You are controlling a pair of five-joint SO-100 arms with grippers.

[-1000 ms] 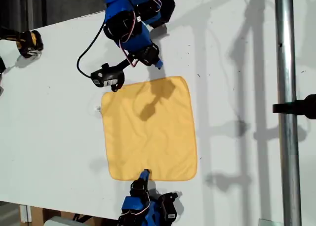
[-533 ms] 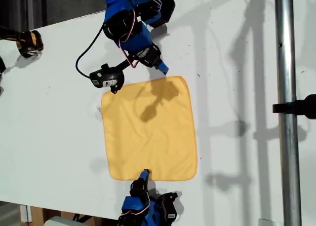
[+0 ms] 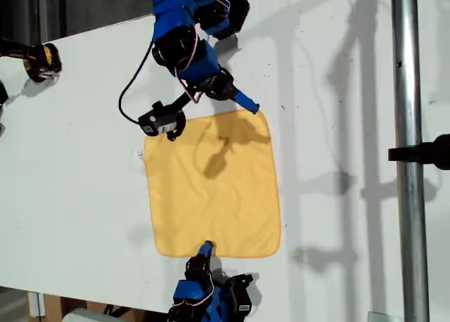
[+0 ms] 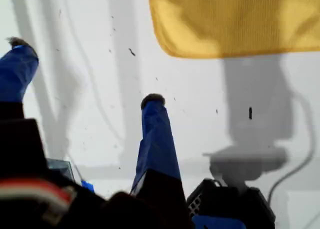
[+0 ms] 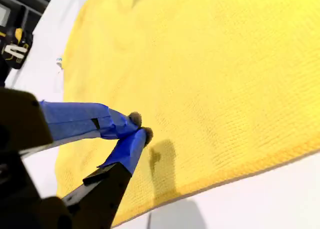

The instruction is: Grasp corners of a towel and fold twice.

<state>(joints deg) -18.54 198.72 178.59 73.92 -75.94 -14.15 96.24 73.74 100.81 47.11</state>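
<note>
On the white table (image 3: pixel 337 90) the towel (image 3: pixel 214 188) lies flat, unfolded. Soft, light, limp: take it at hemmed corners. My first gripper (image 4: pixel 82 71), jaws wide, empty, hovers by the one o'clock corner (image 3: pixel 261 115). My second gripper (image 5: pixel 140 127), pinched closed over the six o'clock hem, holds nothing visible.

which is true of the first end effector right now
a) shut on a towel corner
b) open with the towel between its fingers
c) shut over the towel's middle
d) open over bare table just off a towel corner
d: in the first wrist view my first end effector is spread open over bare table, short of the towel corner.
</note>
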